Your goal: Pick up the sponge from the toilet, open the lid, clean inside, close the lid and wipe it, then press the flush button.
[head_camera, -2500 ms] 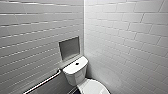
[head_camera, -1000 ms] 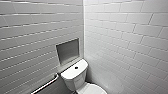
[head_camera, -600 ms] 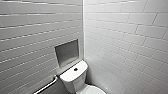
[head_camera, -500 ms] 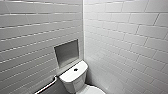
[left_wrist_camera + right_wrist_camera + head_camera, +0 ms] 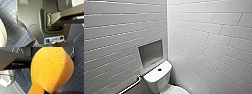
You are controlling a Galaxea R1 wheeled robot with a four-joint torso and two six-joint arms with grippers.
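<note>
Fingers of right gripper [image 5: 52,92]: clamped on the sponge [image 5: 52,68], as far as I can judge. The orange pad hangs clear above the dark tiled floor [image 5: 77,72], and a dark tip shows at its lower edge. How deep the bite goes is hidden by the sponge itself.

Toilet [image 5: 159,78] stands in the corner of the white-tiled room, tank against the wall. Flush button [image 5: 159,69] sits in the middle of the tank top, untouched. A recessed niche [image 5: 151,53] is set in the wall just above the tank, and a grab rail [image 5: 131,86] runs along the wall beside it. In front of the tank only the rear curve of the lid [image 5: 177,90] shows. It appears to lie flat and shut, though too little shows to be sure.

Step in hand, my reading: pick-up is done, since the sponge is off the toilet and in the right grip. Lid opening has not begun.

What that step calls for, as I judge it: a grip or hook under the lid's front edge, which lies away from the tank and is hidden for now. The sponge must stay pinched meanwhile, so the lift likely falls to the other arm. The lid is glossy plastic and may slip under a shallow hold.
</note>
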